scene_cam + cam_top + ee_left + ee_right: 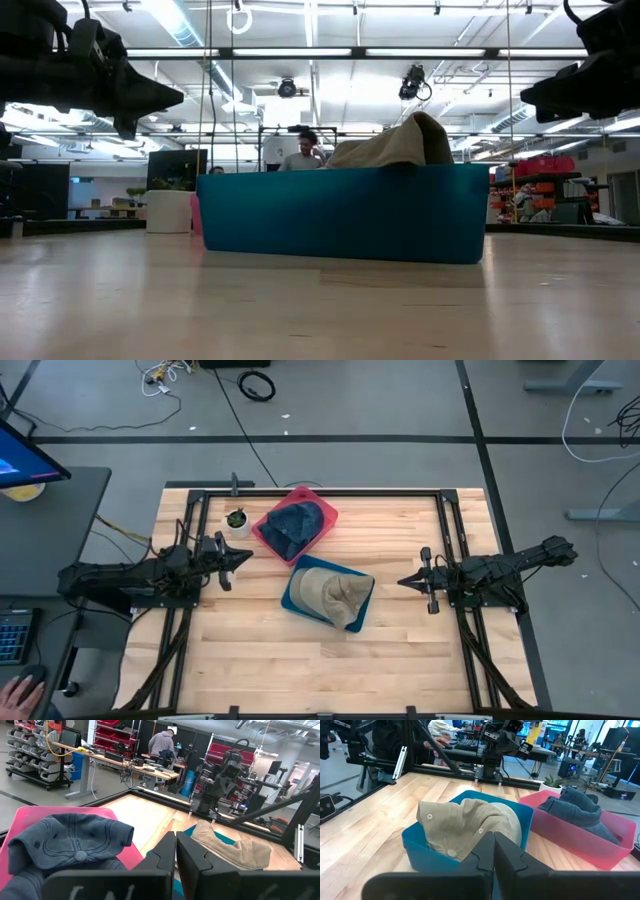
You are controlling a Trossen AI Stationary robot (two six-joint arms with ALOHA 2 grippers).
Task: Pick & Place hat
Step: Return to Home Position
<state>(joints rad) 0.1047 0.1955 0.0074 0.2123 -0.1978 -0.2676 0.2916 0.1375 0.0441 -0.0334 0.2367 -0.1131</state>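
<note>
Brown caps point(330, 595) heap above the rim of the blue bin point(288, 595) — the top one could slip out — with left gripper point(246, 558) and right gripper point(402, 582) clenched empty, well clear.

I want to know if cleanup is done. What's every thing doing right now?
blue bin: full, brown caps heaped above its rim.
pink bin: holds blue caps.
plant pot: upright beside the pink bin.
left gripper: shut, empty, raised.
right gripper: shut, empty, raised.

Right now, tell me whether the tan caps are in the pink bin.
No, in the high view the tan caps lie in the blue bin, while the pink bin holds dark blue caps.
</note>
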